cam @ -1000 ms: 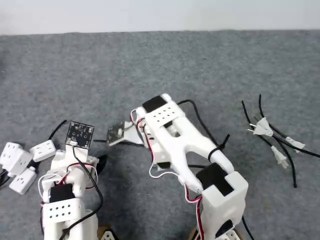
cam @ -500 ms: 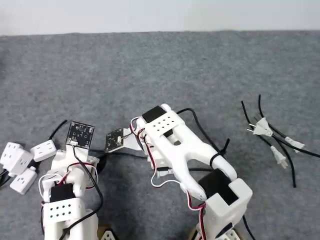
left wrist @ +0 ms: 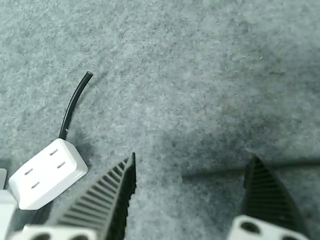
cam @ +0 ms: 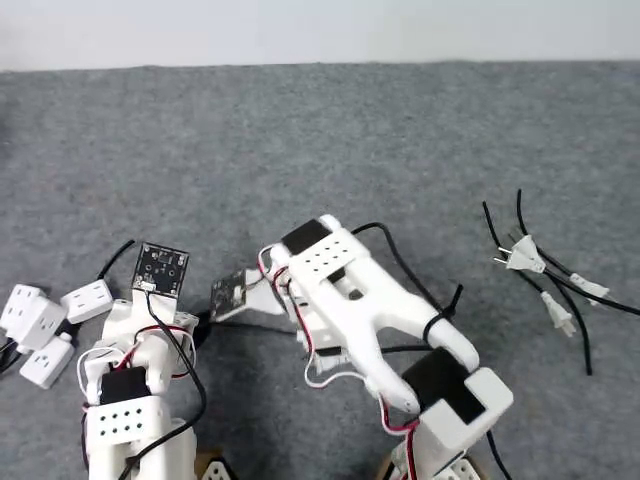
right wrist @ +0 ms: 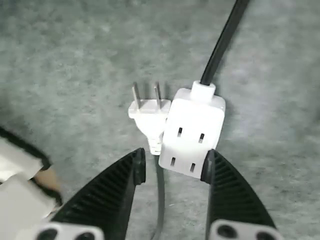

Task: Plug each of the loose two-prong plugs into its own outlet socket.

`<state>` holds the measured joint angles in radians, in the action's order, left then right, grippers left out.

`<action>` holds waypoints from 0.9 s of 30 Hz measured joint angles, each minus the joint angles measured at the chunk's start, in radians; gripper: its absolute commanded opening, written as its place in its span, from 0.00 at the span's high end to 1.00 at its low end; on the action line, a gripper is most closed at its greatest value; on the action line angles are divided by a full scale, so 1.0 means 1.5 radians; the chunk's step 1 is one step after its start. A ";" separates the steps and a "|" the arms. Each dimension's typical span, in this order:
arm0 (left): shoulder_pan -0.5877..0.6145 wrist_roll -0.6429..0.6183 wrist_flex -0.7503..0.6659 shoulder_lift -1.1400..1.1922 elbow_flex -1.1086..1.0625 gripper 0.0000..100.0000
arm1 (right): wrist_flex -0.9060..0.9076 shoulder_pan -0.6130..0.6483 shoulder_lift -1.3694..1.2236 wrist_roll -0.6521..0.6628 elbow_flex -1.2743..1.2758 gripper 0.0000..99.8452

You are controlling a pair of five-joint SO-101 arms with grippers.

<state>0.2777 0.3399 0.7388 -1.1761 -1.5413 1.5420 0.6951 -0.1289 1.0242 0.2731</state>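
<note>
In the right wrist view a white two-prong plug [right wrist: 148, 111] lies on the grey carpet, touching the side of a white outlet block [right wrist: 192, 131] with a black cord. My right gripper [right wrist: 174, 162] stands open just above them, its jaws straddling the block's near end and the plug's neck. My left gripper [left wrist: 192, 159] is open over bare carpet, with a white outlet socket [left wrist: 47, 172] beside one finger. In the high view, more loose plugs [cam: 525, 255] [cam: 562, 318] lie at the far right and outlet sockets [cam: 85, 298] [cam: 25, 312] at the far left.
The right arm [cam: 350, 290] stretches across the middle toward the left arm [cam: 140, 370]. Black cords [cam: 585, 340] trail from the plugs on the right. A short black cord end [left wrist: 75, 105] lies by the left socket. A white wall [cam: 320, 30] borders the carpet's far edge.
The right arm's wrist has drawn slightly toward the near edge and lowered. The left arm has stayed still.
</note>
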 measured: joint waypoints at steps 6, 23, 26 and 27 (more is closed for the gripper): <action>0.000 0.000 0.000 0.000 0.000 0.67 | 0.047 0.046 0.085 0.000 0.039 0.84; -0.001 0.000 0.000 -0.002 -0.004 0.67 | -0.145 0.049 0.120 0.000 0.208 0.84; -0.001 0.000 0.000 -0.002 -0.004 0.67 | -0.169 0.049 0.120 0.000 0.208 0.84; -0.001 0.000 0.000 -0.002 -0.004 0.67 | -0.175 0.049 0.120 0.000 0.208 0.84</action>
<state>0.2762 0.3399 0.7388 -1.1792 -1.5474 1.2797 0.7687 0.0506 1.0242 0.5846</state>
